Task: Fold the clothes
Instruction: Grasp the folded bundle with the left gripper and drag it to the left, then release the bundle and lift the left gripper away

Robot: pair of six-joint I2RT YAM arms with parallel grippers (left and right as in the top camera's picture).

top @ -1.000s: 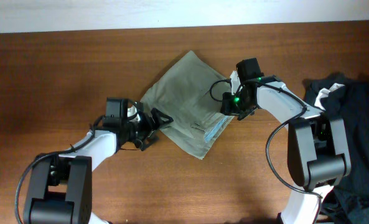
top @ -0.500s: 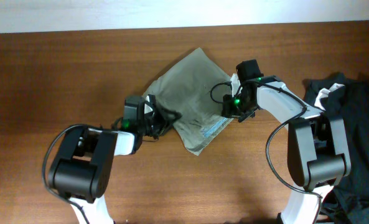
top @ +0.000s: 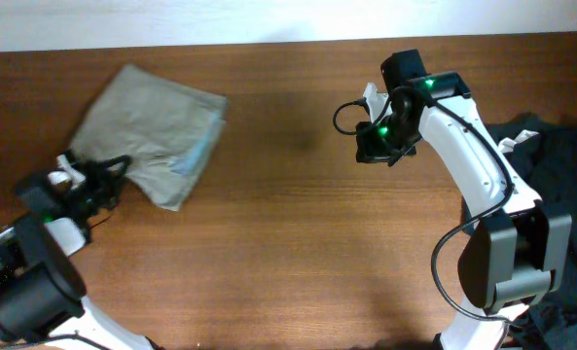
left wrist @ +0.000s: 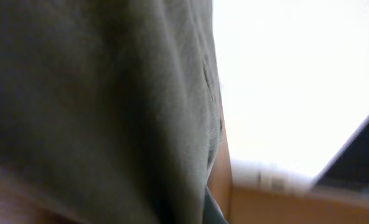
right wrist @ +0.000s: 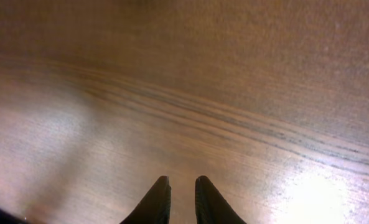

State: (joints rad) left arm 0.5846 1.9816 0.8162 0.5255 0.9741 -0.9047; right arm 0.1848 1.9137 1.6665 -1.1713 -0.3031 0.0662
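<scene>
Surface: brown wood-grain table (top: 288,253); white wall (top: 269,19) along the far edge.
Right edge: dark garments (top: 570,175), heaped.
Shorts (top: 152,126): khaki folded bundle, far left; light blue lining on its right side.
Left gripper (top: 101,183): at the bundle's near-left corner; closed on the cloth, holding it.
Right gripper (right wrist: 183,199): fingers nearly together, empty, over bare wood.

Matt khaki cloth shorts (top: 152,126) on a glossy, grained wooden table (top: 288,243).

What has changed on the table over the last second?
The left gripper dragged the shorts from the centre to the far left. The right gripper left the shorts' edge and now hangs over the table. The dark garments at right stayed put.
</scene>
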